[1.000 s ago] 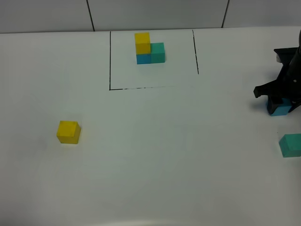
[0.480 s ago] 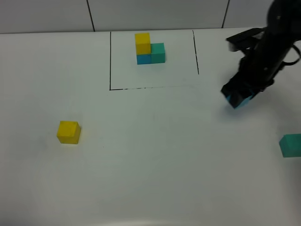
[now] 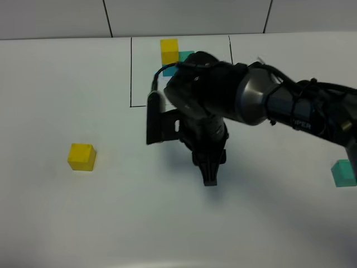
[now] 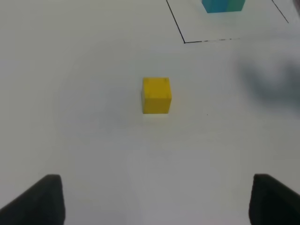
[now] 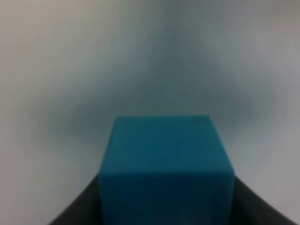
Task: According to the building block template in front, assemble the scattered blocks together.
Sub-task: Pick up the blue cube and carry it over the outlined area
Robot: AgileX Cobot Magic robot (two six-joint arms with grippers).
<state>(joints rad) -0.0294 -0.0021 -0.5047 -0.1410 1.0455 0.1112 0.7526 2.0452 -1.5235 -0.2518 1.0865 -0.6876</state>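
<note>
In the right wrist view my right gripper (image 5: 166, 218) is shut on the sky blue cube (image 5: 166, 164), which shows in the lower middle. Seen from the exterior high camera, that gripper (image 3: 209, 176) hangs over the table's middle, below the black frame, and its arm hides the blue cube. The building block template (image 3: 169, 50) stands inside the frame at the back, partly covered by the arm. A yellow cube (image 3: 82, 156) lies alone at the left. My left gripper (image 4: 154, 201) is open, with the yellow cube (image 4: 156, 95) some way in front of its fingers. The teal green cube (image 3: 344, 172) sits at the right edge.
The thin black frame line (image 3: 130, 72) marks off the template's area on the white table (image 3: 111, 223). The right arm's bulky dark body (image 3: 234, 95) stretches from the right edge across the middle. A tiled wall (image 3: 184, 17) runs behind the table.
The right arm has lifted the blue cube from the far right and swung it leftward to the table's middle, now covering part of the template. Yellow and teal cubes have not moved.
</note>
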